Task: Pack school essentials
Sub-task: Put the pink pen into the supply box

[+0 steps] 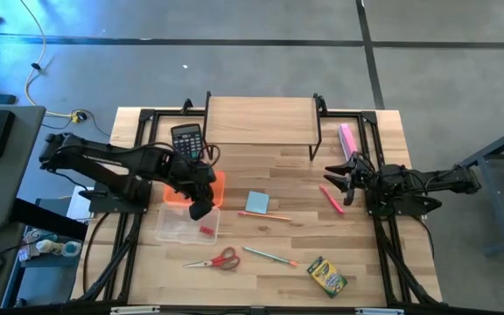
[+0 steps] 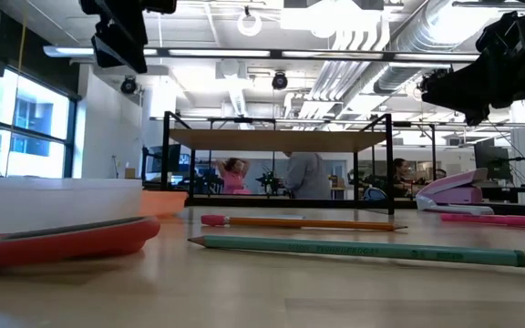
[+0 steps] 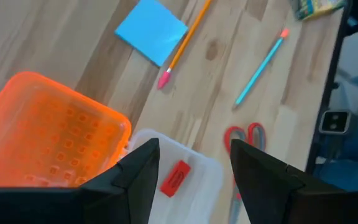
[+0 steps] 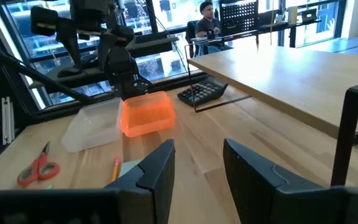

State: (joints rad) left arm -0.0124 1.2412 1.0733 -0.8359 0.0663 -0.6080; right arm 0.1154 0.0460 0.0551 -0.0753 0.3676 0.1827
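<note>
My left gripper (image 1: 201,208) (image 3: 194,149) hangs open above a clear plastic box (image 1: 182,226). A tiny red eraser (image 3: 176,177) (image 1: 206,229) lies on the box's floor. An orange box (image 3: 48,137) stands against the clear one's far side. The blue notepad (image 1: 257,202), orange pencil (image 1: 266,215), red-handled scissors (image 1: 218,260), green pencil (image 1: 269,255) and crayon box (image 1: 326,276) lie flat on the table. The pink-red pen (image 1: 331,199) lies by my right gripper (image 1: 338,175) (image 4: 197,155), which is open above the table's right part.
A black calculator (image 1: 187,140) lies at the far left. A wooden shelf on black legs (image 1: 261,121) stands at the far edge. A pale pink stapler (image 1: 348,140) lies to its right. People show in the room beyond, in the low view.
</note>
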